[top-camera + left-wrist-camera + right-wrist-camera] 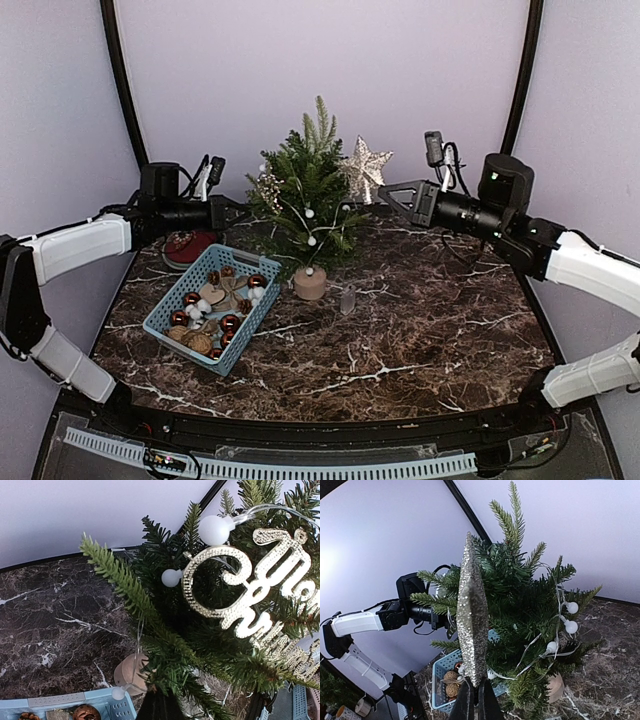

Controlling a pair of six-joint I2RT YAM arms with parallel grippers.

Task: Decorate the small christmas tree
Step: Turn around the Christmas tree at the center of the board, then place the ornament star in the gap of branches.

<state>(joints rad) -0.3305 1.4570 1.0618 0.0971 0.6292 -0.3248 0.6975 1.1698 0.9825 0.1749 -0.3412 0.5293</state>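
The small christmas tree [305, 205] stands at the table's back middle on a pale wooden base [310, 283], strung with white ball lights [215, 529]. A silver glitter "Merry Christmas" sign [250, 595] hangs in its branches. My right gripper [387, 190] is shut on the lower point of a glittery silver star [365, 168], held just right of the treetop. The right wrist view shows the star [472, 615] edge-on above the right gripper [478, 692]. My left gripper [243, 212] is shut, its tip pushed into the tree's left branches. I cannot tell whether the left gripper [159, 701] pinches anything.
A blue basket [165, 320] of bronze baubles, twine balls and other ornaments lies left of the tree. A red object [188, 243] sits behind it. A small clear item [347, 300] lies right of the tree's base. Curved black frame posts [122, 70] rise behind.
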